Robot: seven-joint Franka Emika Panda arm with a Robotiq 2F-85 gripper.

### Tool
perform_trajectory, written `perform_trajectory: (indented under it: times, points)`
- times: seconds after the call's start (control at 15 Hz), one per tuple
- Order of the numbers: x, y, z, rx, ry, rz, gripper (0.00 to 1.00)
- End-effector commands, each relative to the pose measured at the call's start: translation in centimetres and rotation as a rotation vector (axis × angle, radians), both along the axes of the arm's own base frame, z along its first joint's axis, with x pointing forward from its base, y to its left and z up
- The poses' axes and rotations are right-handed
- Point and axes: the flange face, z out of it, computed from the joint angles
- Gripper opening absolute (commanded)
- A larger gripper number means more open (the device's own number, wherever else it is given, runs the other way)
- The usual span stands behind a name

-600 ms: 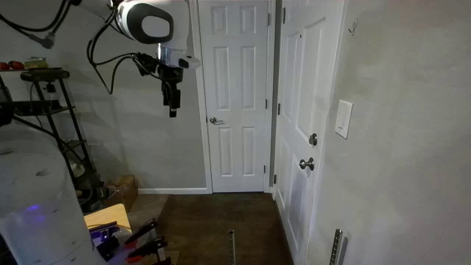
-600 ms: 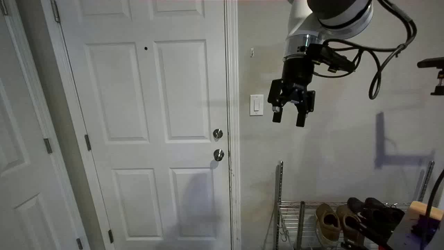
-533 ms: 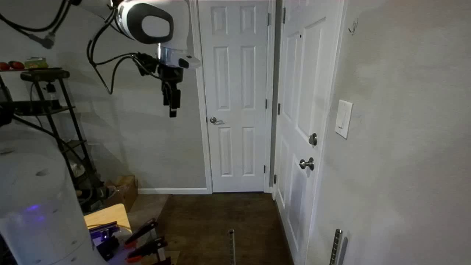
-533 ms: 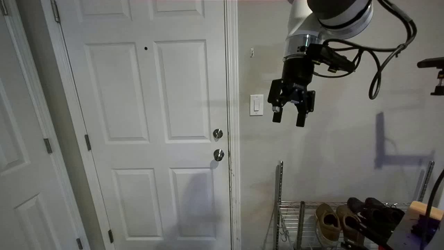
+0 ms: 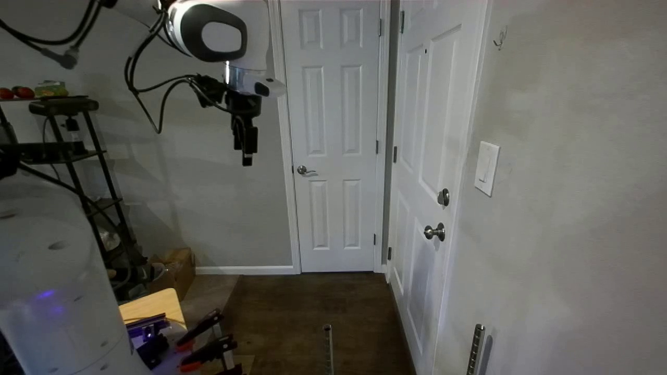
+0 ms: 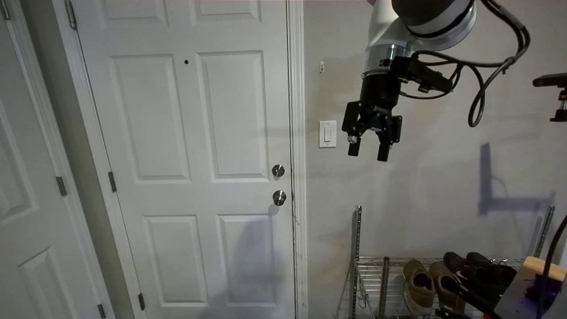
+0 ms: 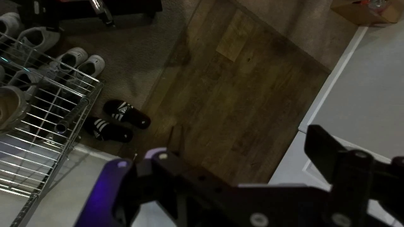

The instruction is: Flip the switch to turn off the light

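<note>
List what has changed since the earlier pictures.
The arm has edged slightly rightward in an exterior view, carrying the open jaws with it. Nothing was taken hold of or let go. The switch and round door knob stayed as they were.

Runs left to right in an exterior view: door (image 6: 191,159), switch (image 6: 327,134) near the left edge of the wall (image 6: 425,195), gripper (image 6: 368,152) before the wall; toward the lower right corner, shoes (image 6: 418,288) on rack (image 6: 383,283).

In an exterior view, the gripper (image 6: 368,155) hangs with jaws apart. Just left of it appears the switch (image 6: 327,134), farther left the door (image 6: 201,199); shoes (image 6: 419,287) on a rack (image 6: 383,288) sit below.
</note>
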Motion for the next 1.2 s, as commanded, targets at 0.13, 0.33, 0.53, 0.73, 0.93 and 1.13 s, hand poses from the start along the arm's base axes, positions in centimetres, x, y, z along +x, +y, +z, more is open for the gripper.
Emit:
perform_trajectory:
  times: [0.13,0.33,0.53,0.73,0.93,1.13]
  points:
    - [3.7,-3.1,-0.6,-0.012,-0.056,-0.035,0.53]
    - [7.1,-6.3,-1.4,-0.001,-0.111,-0.09,0.34]
    - [10.8,-9.9,-2.1,0.03,-0.175,-0.145,0.13]
    - [13.9,-13.0,-2.9,0.044,-0.243,-0.182,0.03]
    - [16.2,-14.8,-3.7,0.016,-0.325,-0.157,0.0]
    - [18.5,-15.7,-4.5,-0.02,-0.394,-0.142,0.03]
